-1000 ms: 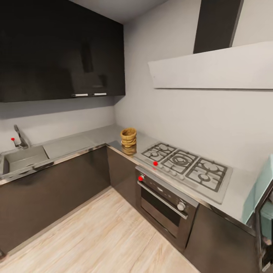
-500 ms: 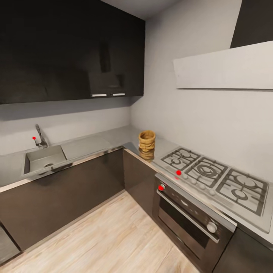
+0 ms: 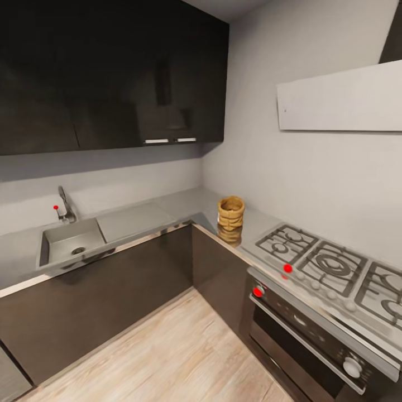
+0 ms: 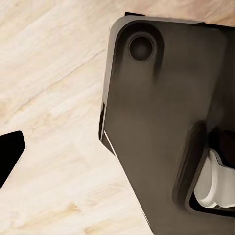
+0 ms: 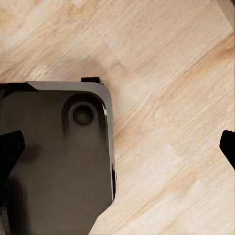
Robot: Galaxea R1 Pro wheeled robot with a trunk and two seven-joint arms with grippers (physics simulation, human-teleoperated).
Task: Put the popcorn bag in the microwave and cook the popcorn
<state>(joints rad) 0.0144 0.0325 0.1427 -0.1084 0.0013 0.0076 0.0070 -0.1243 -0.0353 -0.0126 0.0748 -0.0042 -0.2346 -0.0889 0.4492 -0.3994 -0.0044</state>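
A steel sink point(image 3: 70, 243) with its faucet point(image 3: 65, 204) sits left; a gas hob point(image 3: 335, 271) tops the oven point(image 3: 312, 340).

Popcorn bag point(image 3: 230, 211): small tan-brown sack, thick rolled rim, upright, mouth open. Stands on the grey steel countertop point(image 3: 184, 204) in the kitchen corner, near the gas hob point(image 3: 329, 268), reflected in the surface.

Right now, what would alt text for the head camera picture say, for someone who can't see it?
A tan popcorn bag stands upright on the steel countertop in the corner of a dark-cabineted kitchen, left of the gas hob. A sink lies further left, an oven beneath the hob.
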